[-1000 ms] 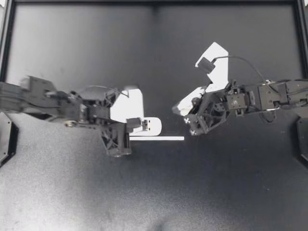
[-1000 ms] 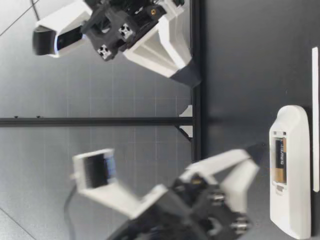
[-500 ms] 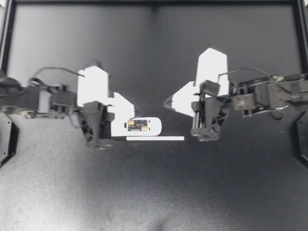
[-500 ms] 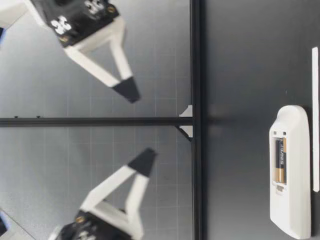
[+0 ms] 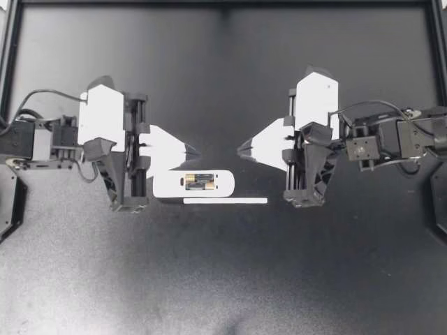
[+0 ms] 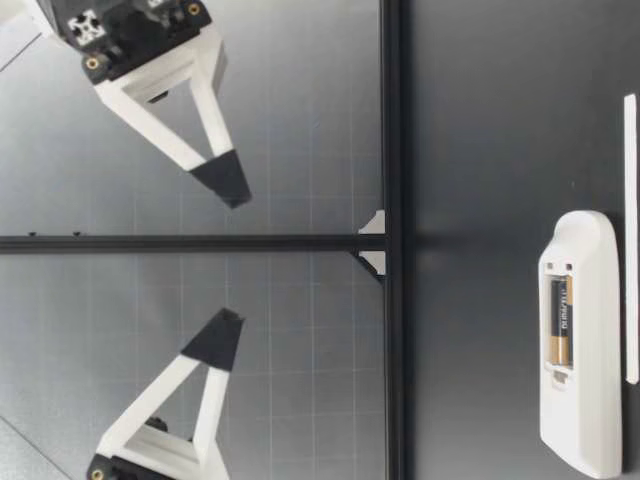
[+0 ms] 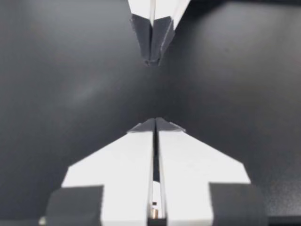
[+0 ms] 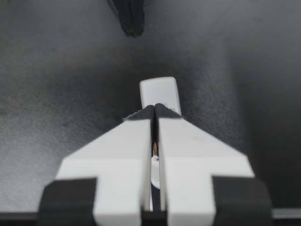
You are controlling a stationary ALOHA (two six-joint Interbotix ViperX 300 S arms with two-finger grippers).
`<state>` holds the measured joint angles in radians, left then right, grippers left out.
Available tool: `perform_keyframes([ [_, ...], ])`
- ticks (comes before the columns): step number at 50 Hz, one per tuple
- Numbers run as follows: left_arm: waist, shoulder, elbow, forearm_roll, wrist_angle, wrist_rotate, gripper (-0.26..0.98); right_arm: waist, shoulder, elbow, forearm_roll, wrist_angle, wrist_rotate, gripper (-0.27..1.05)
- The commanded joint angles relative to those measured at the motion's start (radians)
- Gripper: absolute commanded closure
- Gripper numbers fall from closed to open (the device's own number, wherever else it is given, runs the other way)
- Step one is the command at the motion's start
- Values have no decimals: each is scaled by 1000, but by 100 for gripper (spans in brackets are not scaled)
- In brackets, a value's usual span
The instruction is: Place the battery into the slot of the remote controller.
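Top view, left to right.

Left of centre, at mid-height: my left gripper (image 5: 190,150) points toward the middle of the frame. Its two white fingers with dark tips are pressed together on nothing. The left wrist view agrees, with the fingers (image 7: 136,155) meeting along one seam and nothing between them. My right gripper (image 7: 153,44) faces them tip to tip across a gap.

Near frame centre, just below the two tips: a white oblong plastic remote controller (image 5: 174,185) lies flat on the black matte table (image 5: 223,279) with its battery compartment open. Two gold-and-black cylindrical batteries lie side by side lengthwise inside the slot. In the low view the batteries sit down in the compartment of the remote controller (image 6: 585,420). As far as I can tell they do not stand proud of the casing.

A thin straight white strip (image 5: 225,201) lies on the table just beside the remote's long edge, on the side toward the frame's bottom.

Right of centre: the right gripper (image 5: 243,148) mirrors the left, fingers together and empty. In the right wrist view the remote's rounded end (image 8: 159,89) shows just past the gripper's tips.

Low view: both grippers hang well above the table, and neither touches the remote.

Judgement: the insertion step looks complete, since the batteries are in the slot and both grippers are clear. The next move needs no grasp. At most, one closed tip would lower straight onto each battery to confirm it is seated, gently so the remote does not skid. Otherwise both arms can go to rest.
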<state>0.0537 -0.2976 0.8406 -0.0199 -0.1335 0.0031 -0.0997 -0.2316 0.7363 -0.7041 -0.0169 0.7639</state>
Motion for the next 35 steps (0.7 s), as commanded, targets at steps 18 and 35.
perform_keyframes([
  [18,3,-25,6,5,-25,2,88,6,-5,-18,0,-31,-5,88],
  [35,3,-25,5,5,-25,2,88,5,21,-32,0,-29,-8,88],
])
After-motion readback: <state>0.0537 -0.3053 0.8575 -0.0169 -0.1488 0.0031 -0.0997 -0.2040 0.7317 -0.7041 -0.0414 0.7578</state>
